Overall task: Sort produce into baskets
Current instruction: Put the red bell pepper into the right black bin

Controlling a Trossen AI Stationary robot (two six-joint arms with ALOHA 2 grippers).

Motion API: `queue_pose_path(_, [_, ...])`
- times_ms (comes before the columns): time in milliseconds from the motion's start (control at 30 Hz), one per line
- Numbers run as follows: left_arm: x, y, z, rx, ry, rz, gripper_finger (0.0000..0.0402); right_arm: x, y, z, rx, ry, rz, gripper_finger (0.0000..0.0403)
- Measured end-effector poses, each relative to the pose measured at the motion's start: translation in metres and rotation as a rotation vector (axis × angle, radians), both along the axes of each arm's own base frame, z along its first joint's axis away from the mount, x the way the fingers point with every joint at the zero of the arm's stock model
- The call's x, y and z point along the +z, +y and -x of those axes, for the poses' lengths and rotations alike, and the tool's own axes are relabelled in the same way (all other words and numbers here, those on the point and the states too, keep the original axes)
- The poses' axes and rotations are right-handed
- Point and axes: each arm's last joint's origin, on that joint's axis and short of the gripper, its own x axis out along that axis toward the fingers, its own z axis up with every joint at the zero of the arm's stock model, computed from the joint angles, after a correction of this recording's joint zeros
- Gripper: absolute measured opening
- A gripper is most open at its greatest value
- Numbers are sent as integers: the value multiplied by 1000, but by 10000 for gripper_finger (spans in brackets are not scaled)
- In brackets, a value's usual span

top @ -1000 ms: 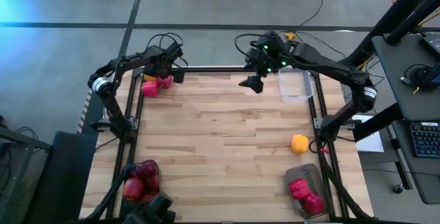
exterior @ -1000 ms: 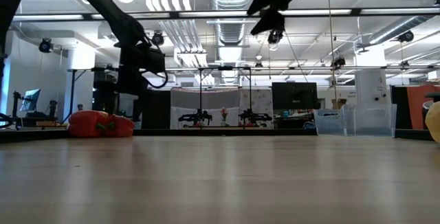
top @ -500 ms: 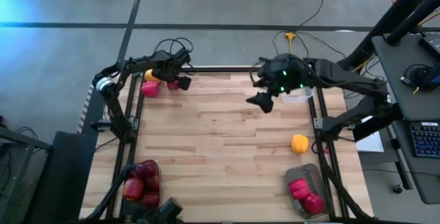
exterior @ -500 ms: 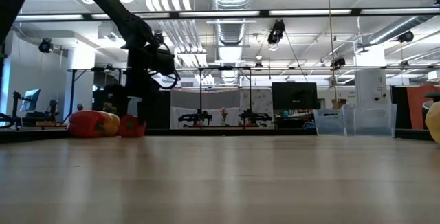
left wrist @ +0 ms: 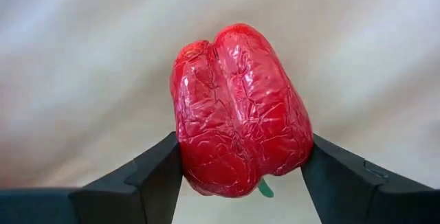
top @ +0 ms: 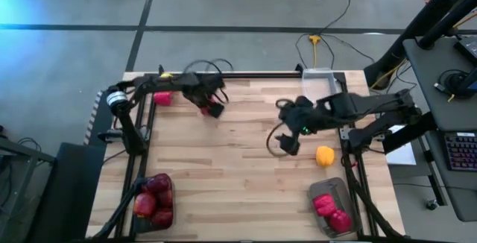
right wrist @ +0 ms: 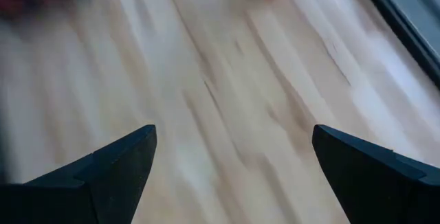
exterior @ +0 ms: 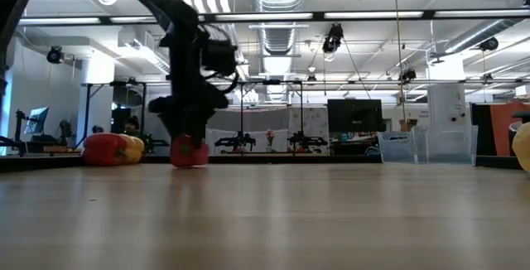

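A bright red lumpy pepper sits between the fingers of my left gripper, which is shut on it over the far left part of the table. In the low view the pepper hangs under the gripper, very low over the wood. Another pink-red pepper and a yellow one lie in the far left corner. My right gripper hovers open and holds nothing, just left of a yellow-orange round fruit on the table. My left gripper pinches the pepper between its two fingers, one on each bulging side, near the stem end. The fingers come from above and point down. The pepper hangs below them; whether its underside brushes the table I cannot tell.
A dark basket with dark red apples stands at the near left corner. Another dark one with pink-red peppers stands at the near right. A clear basket sits at the far right edge. Bare wood lies across the middle.
My left gripper has taken one pepper out of the far left corner and carried it toward the table's middle, low over the wood. The other two stayed put. My right gripper has swung from the far edge by the clear basket toward the near side, beside the yellow-orange fruit.
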Motion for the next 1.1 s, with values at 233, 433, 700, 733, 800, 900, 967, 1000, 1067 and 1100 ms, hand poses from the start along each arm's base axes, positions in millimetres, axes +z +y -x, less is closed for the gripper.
queue_pose_path(233, [1,-88,-61,-275,-259,-56,245,-35,5,6,150,254,238,382])
queue_pose_path(433, [-6,-151,-91,-485,-436,-98,266,-74,-3,-20,381,166,269,382])
queue_pose_path(700, [-12,-161,-81,-455,-317,-88,333,-135,-1,-60,624,103,213,382])
queue_pose_path(733, [-10,-162,-80,-457,-317,-86,339,-141,-2,-65,630,111,206,382])
queue_pose_path(800, [-4,-165,-78,-487,-332,-71,351,-153,-5,-73,633,130,195,382])
queue_pose_path(900, [12,-173,-68,-559,-336,-26,362,-169,-14,-88,602,121,115,382])
queue_pose_path(967, [26,-177,-54,-573,-299,2,365,-177,-23,-98,587,88,49,382])
queue_pose_path(1000, [33,-178,-45,-570,-278,5,365,-182,-27,-102,586,78,43,382])
queue_pose_path(1067, [46,-180,-27,-560,-240,-20,366,-190,-33,-109,610,77,81,382])
queue_pose_path(1100, [53,-181,-17,-547,-233,-42,366,-193,-36,-112,630,86,105,382])
